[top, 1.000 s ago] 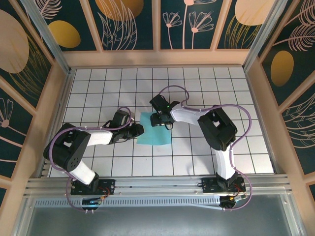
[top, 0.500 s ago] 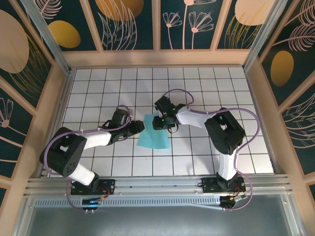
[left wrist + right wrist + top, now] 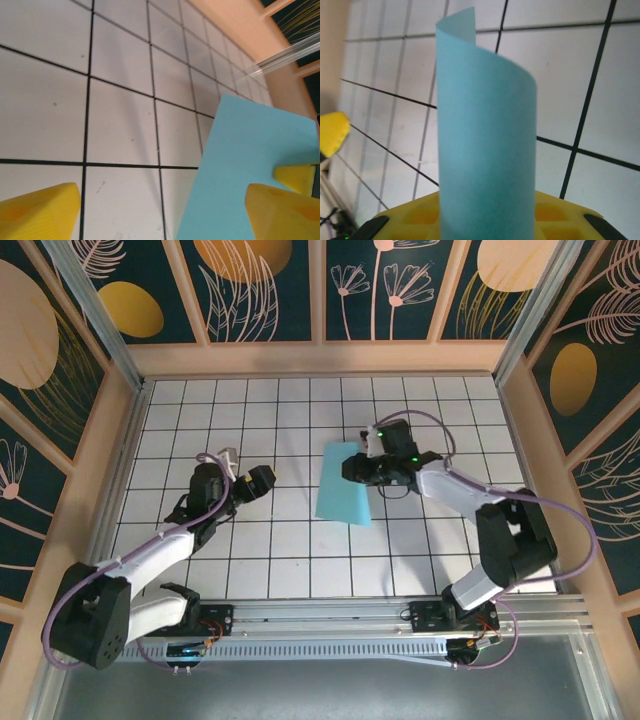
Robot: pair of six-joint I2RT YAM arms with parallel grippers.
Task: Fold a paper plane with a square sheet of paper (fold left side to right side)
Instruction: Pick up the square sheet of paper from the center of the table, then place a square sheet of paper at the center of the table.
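The square sheet of paper is plain turquoise and stands partly lifted off the grid table, bowed into a curve. My right gripper is shut on its right edge. In the right wrist view the sheet rises from between the yellow fingers and curls over at the top. My left gripper hangs open about two tiles left of the paper, holding nothing. In the left wrist view its yellow fingertips are spread wide over bare tiles, and the sheet lies ahead to the right.
The white grid table is walled by a wooden frame at the back and both sides. A metal rail runs along the near edge by the arm bases. Free tiles lie between the two grippers.
My right gripper has swung right and lifted the paper, which now stands curved. My left gripper has left the paper's left edge and pulled back to the left, open.
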